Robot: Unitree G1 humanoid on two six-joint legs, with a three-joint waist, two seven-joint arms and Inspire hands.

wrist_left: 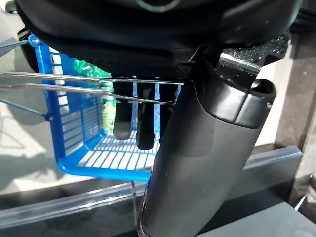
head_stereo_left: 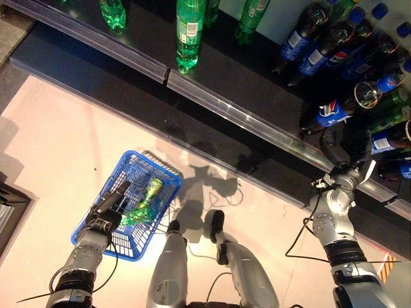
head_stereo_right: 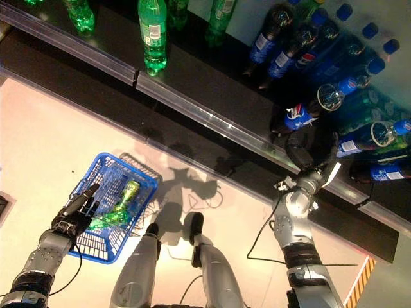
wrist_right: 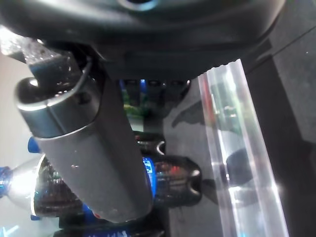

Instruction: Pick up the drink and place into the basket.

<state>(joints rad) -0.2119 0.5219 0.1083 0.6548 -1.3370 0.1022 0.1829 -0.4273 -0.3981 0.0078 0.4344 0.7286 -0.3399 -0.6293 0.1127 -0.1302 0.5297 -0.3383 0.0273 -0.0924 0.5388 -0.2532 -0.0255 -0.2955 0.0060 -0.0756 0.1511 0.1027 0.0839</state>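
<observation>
My left hand [head_stereo_left: 106,212] is shut on the thin wire handles [wrist_left: 74,81] of the blue basket [head_stereo_left: 168,172], which hangs low at the left. A green bottle [head_stereo_left: 146,199] lies inside it and also shows in the left wrist view [wrist_left: 106,106]. My right hand [head_stereo_left: 335,154] reaches onto the low shelf at the right, open, just below a dark cola bottle with a blue label [head_stereo_left: 331,114]. In the right wrist view the thumb [wrist_right: 89,148] stands straight in front of a dark bottle [wrist_right: 168,177] standing on the shelf.
A low dark shelf with a clear plastic front rail [head_stereo_left: 244,119] runs across the back. Green bottles [head_stereo_left: 189,32] stand on it at the left and dark blue-capped bottles [head_stereo_left: 334,38] crowd the right. A striped floor marking [head_stereo_left: 385,266] is at the lower right.
</observation>
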